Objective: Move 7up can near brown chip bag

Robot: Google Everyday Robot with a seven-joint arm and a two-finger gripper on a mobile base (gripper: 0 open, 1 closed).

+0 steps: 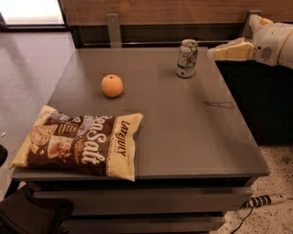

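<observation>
Jaw state: wide open, the cream-coloured plastic gripper (215, 52) shows 2 separate fingers from this side. The gripper hangs in the air over the table's far right edge, pointing toward 9 o'clock. Its tip is level with the upper half of the can and just beside it, not touching, with a narrow gap between them. Toward 3 o'clock from the gripper, the white rounded arm (274, 43) runs out of frame. The small white-and-green 7up can (187, 58), with red marks and a silver top, stands upright on the tabletop at about 1 o'clock from its middle, near the far edge, with the gripper at its 3 o'clock. 1 round orange (112, 85) sits at about 11 o'clock from the middle, at the can's 8 o'clock and well apart from it. The large flat brown chip bag (80, 144), brown and cream-yellow with white "Sea Salt" lettering and chip pictures, lies flat at the near left corner, about 7 o'clock from the middle. Its near edge is at the table's front rim. The bag is well apart from the can, with the orange at its 12 o'clock. The grey flat square table (192, 132) shows stacked lower tiers under the front edge. A white power strip (265, 200) lies on the speckled floor at 5 o'clock. A brown wood panel (174, 11) runs behind the table at 12 o'clock.
</observation>
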